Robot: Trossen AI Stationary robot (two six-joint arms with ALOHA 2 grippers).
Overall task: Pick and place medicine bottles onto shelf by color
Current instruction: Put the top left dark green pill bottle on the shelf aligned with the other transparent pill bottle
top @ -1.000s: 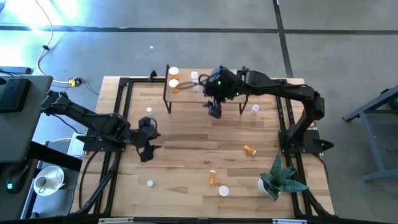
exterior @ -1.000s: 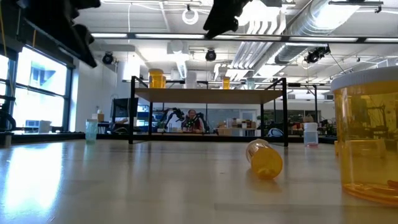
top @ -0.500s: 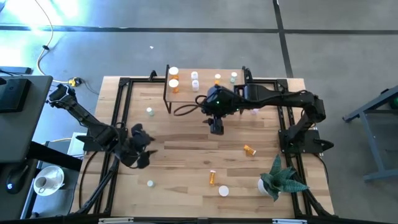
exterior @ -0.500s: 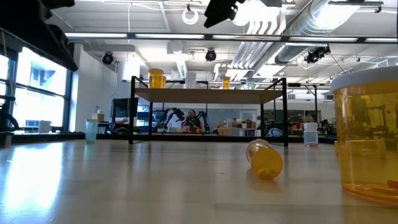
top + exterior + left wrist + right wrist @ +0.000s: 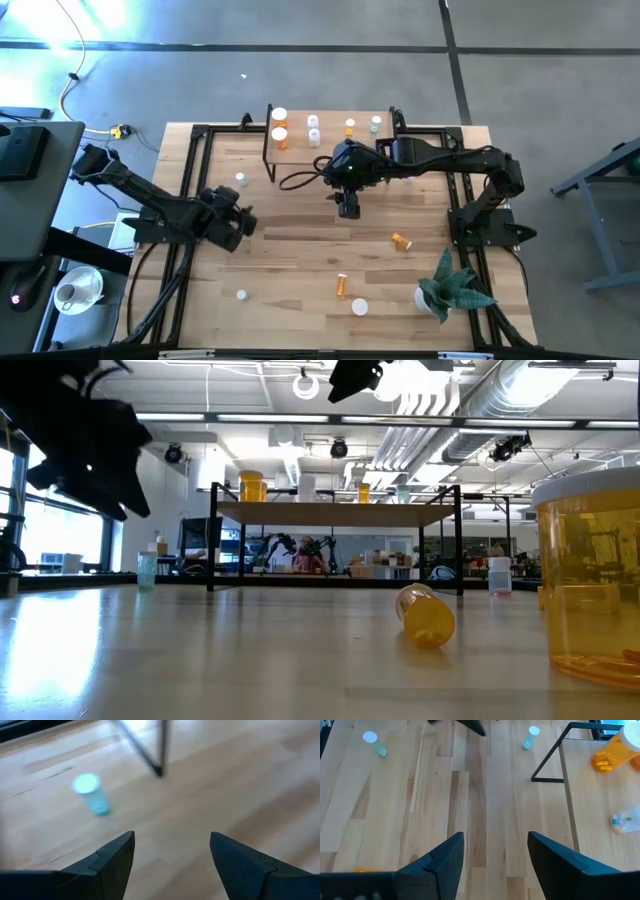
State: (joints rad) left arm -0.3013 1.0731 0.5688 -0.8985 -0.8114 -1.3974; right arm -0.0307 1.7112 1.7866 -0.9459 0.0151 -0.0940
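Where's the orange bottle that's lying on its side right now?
In the high view the tipped orange bottle lies on the table's right half, below the right claw and up-left of the plant.

At the top of the high view you see a grey concrete floor point(image 5: 300, 80) crossed by dark seams, with bright glare at upper left. In the low view, note the exposed ceiling ducts point(image 5: 520, 400) at upper right, windows point(image 5: 60, 510) at left, and distant workbenches point(image 5: 380, 570).
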